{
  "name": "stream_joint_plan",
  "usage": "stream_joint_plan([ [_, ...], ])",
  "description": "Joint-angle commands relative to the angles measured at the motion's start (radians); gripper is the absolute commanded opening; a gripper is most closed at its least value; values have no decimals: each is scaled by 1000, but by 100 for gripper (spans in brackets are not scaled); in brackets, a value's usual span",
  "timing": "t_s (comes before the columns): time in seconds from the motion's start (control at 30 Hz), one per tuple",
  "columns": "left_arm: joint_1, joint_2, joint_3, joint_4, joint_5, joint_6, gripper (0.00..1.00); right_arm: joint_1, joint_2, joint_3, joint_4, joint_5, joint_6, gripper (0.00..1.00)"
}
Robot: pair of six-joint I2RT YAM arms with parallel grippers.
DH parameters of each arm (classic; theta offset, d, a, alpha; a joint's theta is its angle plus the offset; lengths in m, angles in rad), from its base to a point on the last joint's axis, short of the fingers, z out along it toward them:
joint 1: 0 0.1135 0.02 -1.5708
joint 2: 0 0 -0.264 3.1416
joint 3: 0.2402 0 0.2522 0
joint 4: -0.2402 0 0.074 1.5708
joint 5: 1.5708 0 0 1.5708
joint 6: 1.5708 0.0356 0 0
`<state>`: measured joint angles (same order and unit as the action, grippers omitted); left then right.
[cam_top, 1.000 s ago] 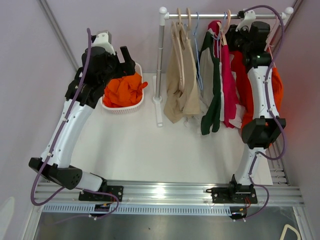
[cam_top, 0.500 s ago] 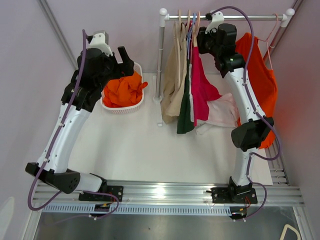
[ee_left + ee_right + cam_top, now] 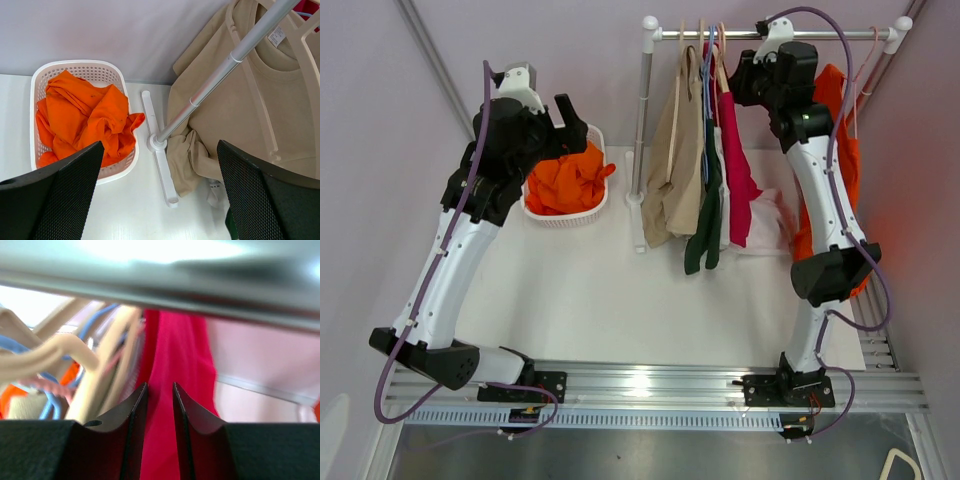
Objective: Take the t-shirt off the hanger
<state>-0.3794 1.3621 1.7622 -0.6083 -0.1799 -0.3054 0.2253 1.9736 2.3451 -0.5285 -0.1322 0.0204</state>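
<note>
Up at the rail [image 3: 770, 33], the right gripper [image 3: 159, 390] sits just under the bar. Its jaws are nearly together with only a thin slit between them. The close view is blurred, so I cannot tell whether cloth is pinched there or merely behind. The red t-shirt [image 3: 735, 160] hangs from the rail right beside that gripper, crowded against a green garment [image 3: 705, 215] and a beige shirt [image 3: 225, 115].

The left gripper [image 3: 160, 200] hangs wide apart and holds nothing, well off the rail's left end, above a white basket [image 3: 40, 80] of orange clothes [image 3: 85, 115].

The worry, to my eye, is the knot of hangers [image 3: 75, 355] packed tight under the rail. A pull on the red cloth could catch the collar on its hanger and drag the neighbours along, or lift a hook clean off the bar.

The only label is a small white tag [image 3: 276, 36] in the beige shirt's neck, its print too small to read.
</note>
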Motion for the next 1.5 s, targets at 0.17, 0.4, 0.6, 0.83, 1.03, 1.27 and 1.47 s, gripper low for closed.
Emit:
stream_joint_plan([
  [0.17, -39, -38, 26, -11, 0, -14, 99, -46, -248, -112, -99, 77, -31, 37],
  [0.4, -59, -69, 22, -25, -12, -9, 100, -55, -386, -124, -217, 190, 3, 61],
  [0.6, -69, -97, 3, -25, -9, -17, 99, -164, -427, -158, -197, 203, -16, 72],
  [0.83, -70, -124, -12, -38, -15, -8, 100, -322, -381, -107, -199, 122, -17, 73],
  [1.03, -72, -121, -7, -39, 22, 14, 100, -408, -280, -23, -197, 16, -34, 76],
  [1.27, -72, -116, 13, -30, 19, 23, 100, -452, -194, 25, -151, -50, -25, 75],
  [1.47, -72, -90, 56, -28, -6, 23, 99, -469, -133, 51, -96, -73, -25, 72],
])
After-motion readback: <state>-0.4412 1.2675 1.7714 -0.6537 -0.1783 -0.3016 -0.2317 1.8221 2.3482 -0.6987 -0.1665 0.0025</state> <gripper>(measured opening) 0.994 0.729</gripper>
